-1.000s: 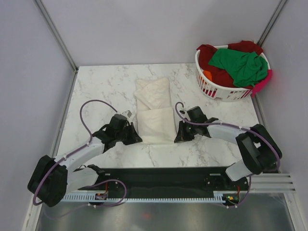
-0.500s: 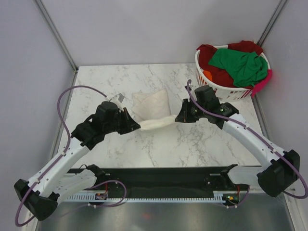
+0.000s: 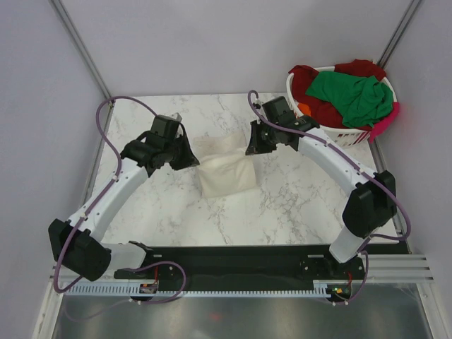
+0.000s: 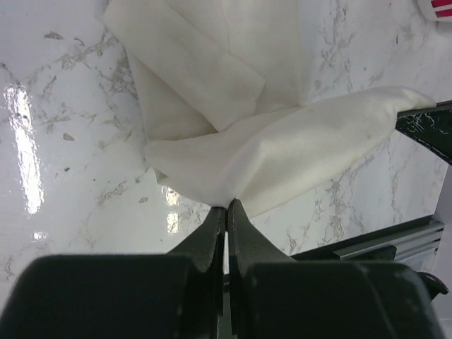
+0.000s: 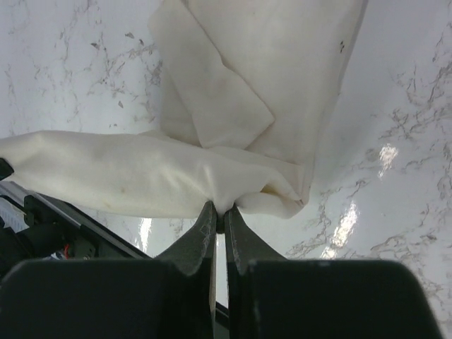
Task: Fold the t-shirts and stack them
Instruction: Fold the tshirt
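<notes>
Our left gripper [image 4: 226, 208] has its two fingers pressed nearly together on a corner of the cream t-shirt [image 3: 226, 176], with a pinch of cloth caught between the tips. Our right gripper [image 5: 219, 210] is doing the same at the opposite corner, its jaws narrowed to a slit around a bunched fold of the same fabric. Between the two we hold one edge of the shirt as a soft band that sags a little in the middle, as both wrist views show.

The rest of the cream shirt lies on the marble table [image 3: 296, 205], roughly midway between the arms. From above it reads as a compact, pillow-like shape, with the held edge running across its middle from one gripper to the other. Below the held band we can see a folded layer with a clear angled corner, lying flat on the table (we cannot count how many layers lie beneath it).

At the far right corner of the table stands the white slatted laundry basket [image 3: 318, 134], just beside our right arm's wrist. It holds a green t-shirt [image 3: 349, 92] on top, a dark red t-shirt [image 3: 311, 81] under and around it, a bit of orange t-shirt [image 3: 304, 109] showing at the near rim, and a pink t-shirt [image 3: 385, 123] hanging over the right side.
</notes>
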Controlling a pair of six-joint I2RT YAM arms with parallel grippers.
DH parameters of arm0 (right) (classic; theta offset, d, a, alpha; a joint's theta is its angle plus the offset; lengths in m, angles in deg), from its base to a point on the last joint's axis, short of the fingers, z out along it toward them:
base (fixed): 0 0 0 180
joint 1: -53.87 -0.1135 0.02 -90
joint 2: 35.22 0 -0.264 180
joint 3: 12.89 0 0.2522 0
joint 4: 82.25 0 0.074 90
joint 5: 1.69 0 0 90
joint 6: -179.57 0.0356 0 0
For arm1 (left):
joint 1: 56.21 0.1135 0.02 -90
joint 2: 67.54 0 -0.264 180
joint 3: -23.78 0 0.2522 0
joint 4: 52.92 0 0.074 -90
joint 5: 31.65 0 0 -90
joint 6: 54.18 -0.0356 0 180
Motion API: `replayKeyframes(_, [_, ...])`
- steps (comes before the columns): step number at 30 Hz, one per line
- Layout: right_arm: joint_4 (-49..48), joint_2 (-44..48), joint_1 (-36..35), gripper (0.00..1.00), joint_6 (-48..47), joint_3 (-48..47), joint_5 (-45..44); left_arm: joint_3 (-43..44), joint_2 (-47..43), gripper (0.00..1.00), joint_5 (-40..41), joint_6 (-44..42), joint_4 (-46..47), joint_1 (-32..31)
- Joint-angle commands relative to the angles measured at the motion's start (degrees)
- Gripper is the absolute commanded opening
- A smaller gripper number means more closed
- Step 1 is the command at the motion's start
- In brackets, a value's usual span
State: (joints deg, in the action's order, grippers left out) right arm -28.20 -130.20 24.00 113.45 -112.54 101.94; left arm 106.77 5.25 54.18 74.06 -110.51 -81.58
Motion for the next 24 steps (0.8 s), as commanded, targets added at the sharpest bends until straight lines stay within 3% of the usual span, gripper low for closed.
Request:
replayKeyframes(1, [0.84,-2.92,1.39,0.0,-1.91,-7.27,-1.32,5.47,3.92,0.03,-0.41,-4.49,-0.2,2.42])
replayKeyframes(17, [4.27,-23.93,5.43,0.0,-2.26,-31.42,1.92,23.83,25.98,0.02,-5.33,-9.76,-0.11,10.25])
replayKeyframes(22, [3.74,-34.18,7.28,0.08,-1.12,-42.32,5.88,28.05,32.13,0.02,-4.1,-10.11,-0.2,11.82])
replayKeyframes(24, [3.3,-38.33,7.72,0.22,-0.42,-48.39,6.41,30.6,37.22,0.02,-3.49,-10.11,-0.2,12.62])
